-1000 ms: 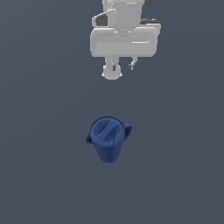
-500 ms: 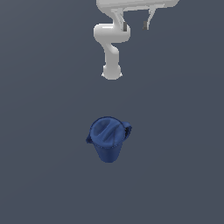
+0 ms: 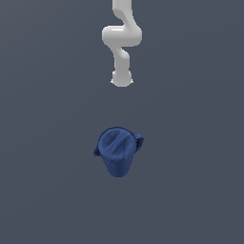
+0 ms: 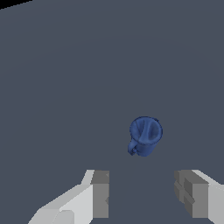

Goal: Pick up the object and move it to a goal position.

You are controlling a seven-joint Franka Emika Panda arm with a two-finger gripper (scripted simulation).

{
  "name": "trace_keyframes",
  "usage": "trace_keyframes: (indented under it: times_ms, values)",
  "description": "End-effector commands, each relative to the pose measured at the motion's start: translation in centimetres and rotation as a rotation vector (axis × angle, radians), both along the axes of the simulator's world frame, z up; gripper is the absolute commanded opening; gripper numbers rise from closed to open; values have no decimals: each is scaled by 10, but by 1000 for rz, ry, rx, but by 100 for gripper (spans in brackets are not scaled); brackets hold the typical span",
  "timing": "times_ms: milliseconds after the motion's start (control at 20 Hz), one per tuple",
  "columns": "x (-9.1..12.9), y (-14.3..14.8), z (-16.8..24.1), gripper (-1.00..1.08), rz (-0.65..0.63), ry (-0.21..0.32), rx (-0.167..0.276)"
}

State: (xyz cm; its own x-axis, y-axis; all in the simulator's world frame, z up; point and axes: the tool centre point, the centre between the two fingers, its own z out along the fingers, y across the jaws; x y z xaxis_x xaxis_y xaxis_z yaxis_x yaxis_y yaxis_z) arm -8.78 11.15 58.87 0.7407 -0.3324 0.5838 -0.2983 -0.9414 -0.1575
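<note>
Above dark floor, our gripper [image 4: 142,197] has risen out of exterior view; jaws spread, empty; blue cup [image 3: 117,152] untouched, unmoved.

In the exterior view the cup [image 3: 117,153] stands on the surface [image 3: 47,190] just below frame centre, handle toward the exterior view's right; the arm [image 3: 121,43] rises at upper centre, well apart behind it
</note>
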Motion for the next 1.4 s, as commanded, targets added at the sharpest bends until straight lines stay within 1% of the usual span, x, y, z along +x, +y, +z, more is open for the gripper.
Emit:
trace_keyframes:
  times_ms: [0, 200, 350, 650, 850, 1000, 1200, 1350]
  values:
    - [-3, 16, 11, 28, -37, -46, -3]
    - [-4, 42, 19, 28, -93, -108, -16]
    - [-1, 61, 17, 28, -134, -147, -29]
    - [13, 96, -7, 28, -217, -203, -62]
    - [30, 112, -39, 28, -274, -225, -88]
    - [46, 119, -70, 28, -320, -233, -108]
    - [69, 119, -120, 28, -385, -233, -137]
    - [87, 111, -164, 28, -437, -225, -158]
